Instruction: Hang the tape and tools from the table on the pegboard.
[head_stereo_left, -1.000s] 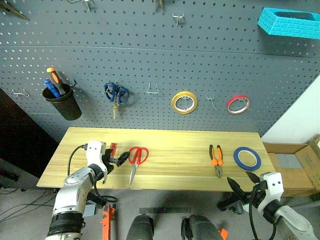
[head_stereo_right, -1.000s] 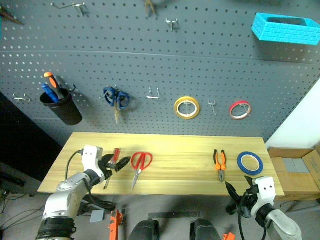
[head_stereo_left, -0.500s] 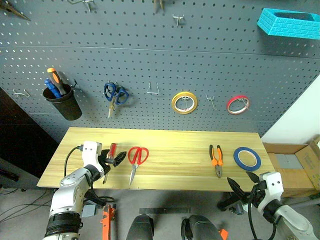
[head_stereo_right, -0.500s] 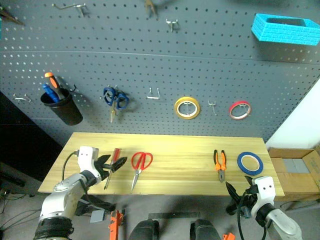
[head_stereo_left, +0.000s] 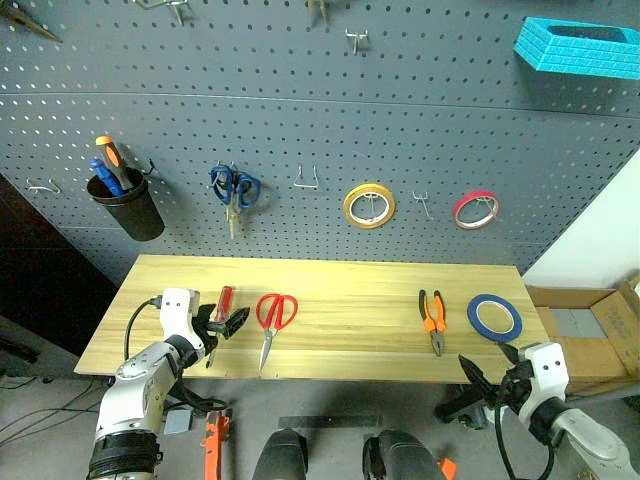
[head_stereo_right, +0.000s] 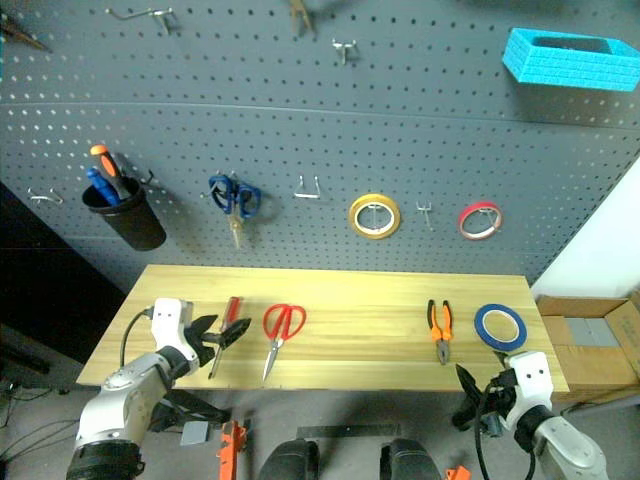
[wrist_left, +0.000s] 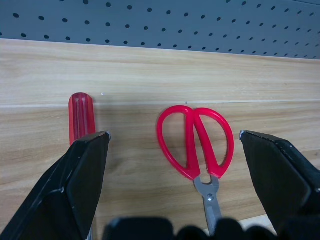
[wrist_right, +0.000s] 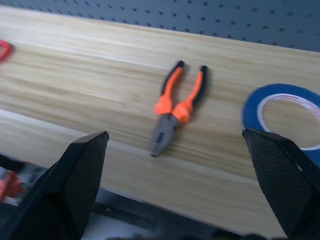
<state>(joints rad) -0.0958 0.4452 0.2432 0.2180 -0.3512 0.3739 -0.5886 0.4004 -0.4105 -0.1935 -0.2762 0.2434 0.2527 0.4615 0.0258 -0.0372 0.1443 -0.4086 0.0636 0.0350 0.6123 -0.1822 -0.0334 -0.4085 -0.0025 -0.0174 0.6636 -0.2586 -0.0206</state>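
Backed slightly off the screwdriver (head_stereo_left: 221, 303), left hand (head_stereo_left: 226, 322) gapes over the table (head_stereo_left: 350, 340) edge; right hand (head_stereo_left: 488, 367) gapes above it.

Overall light: you get even, soft indoor light, bright enough to read the whole scene.
Pegboard (head_stereo_left: 300, 100): evenly lit, matte, with no glare; you can count the holes sharply.
Table (head_stereo_left: 340, 330): bright, with grain visible and only short, soft shadows beside the tools.
Left of the board: a dark zone where you lose detail.
Left wrist view: crisp on the red scissors (wrist_left: 197, 140); the near fingers look soft.
Right wrist view: blurred throughout; the pliers (wrist_right: 175, 107) and blue tape (wrist_right: 285, 117) are smeared.
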